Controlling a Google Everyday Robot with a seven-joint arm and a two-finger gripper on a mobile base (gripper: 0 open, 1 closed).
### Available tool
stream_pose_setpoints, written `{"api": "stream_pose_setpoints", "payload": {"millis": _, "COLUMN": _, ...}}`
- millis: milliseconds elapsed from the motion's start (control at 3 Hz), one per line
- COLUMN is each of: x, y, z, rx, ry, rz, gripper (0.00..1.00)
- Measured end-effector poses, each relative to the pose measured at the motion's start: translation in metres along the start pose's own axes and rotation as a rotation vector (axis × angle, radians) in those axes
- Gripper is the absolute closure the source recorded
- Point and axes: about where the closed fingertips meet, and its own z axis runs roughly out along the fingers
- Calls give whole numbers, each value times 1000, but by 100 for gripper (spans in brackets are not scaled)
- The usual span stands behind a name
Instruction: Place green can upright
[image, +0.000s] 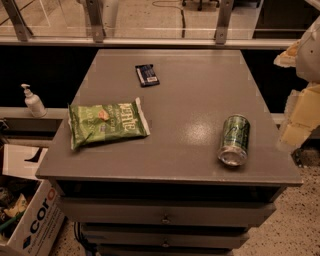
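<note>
The green can (234, 139) lies on its side on the grey table top (190, 100), near the front right corner. One silver end faces the front edge, and pale and dark swirl graphics show on its side. My gripper (301, 100) is at the right edge of the view, raised beside the table's right side. It is to the right of the can and a little above it, not touching it, and part of it is cut off by the frame.
A flat green chip bag (107, 122) lies at the table's left. A dark blue snack bar (147, 75) lies near the back. A soap dispenser (33, 101) stands on a ledge at left. A cardboard box (30, 220) sits on the floor at lower left. Drawers (165, 216) are under the table top.
</note>
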Motion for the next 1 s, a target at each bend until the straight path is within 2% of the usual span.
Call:
{"api": "stream_pose_setpoints", "payload": {"millis": 333, "x": -1, "y": 0, "z": -1, "rx": 13, "ry": -8, "rz": -6, "gripper": 0}}
{"api": "stream_pose_setpoints", "payload": {"millis": 667, "x": 3, "y": 2, "z": 3, "rx": 40, "ry": -1, "rz": 32, "gripper": 0}}
{"api": "stream_pose_setpoints", "payload": {"millis": 1000, "x": 9, "y": 6, "z": 10, "rx": 78, "ry": 29, "rz": 114, "gripper": 0}}
